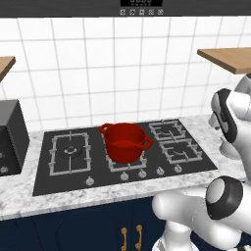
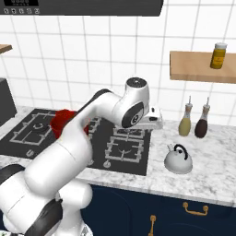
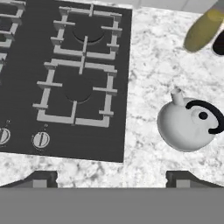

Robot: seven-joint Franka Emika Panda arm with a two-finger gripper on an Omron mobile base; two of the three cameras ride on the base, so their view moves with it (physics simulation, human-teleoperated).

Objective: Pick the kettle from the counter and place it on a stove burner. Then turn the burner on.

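I can read no text anywhere: the control panel (image 1: pixel 141 11) above the stove (image 1: pixel 39 176) shows only blurred white marks, and the yellow jar (image 2: pixel 219 56) carries no legible label.

kettle (image 2: pixel 179 160) upright on counter (image 2: pixel 216 161), right of stove (image 2: pixel 122 150).

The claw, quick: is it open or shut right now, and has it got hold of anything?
Claw: open and empty, its two tips wide apart above the counter; the kettle sits off to one side, untouched.
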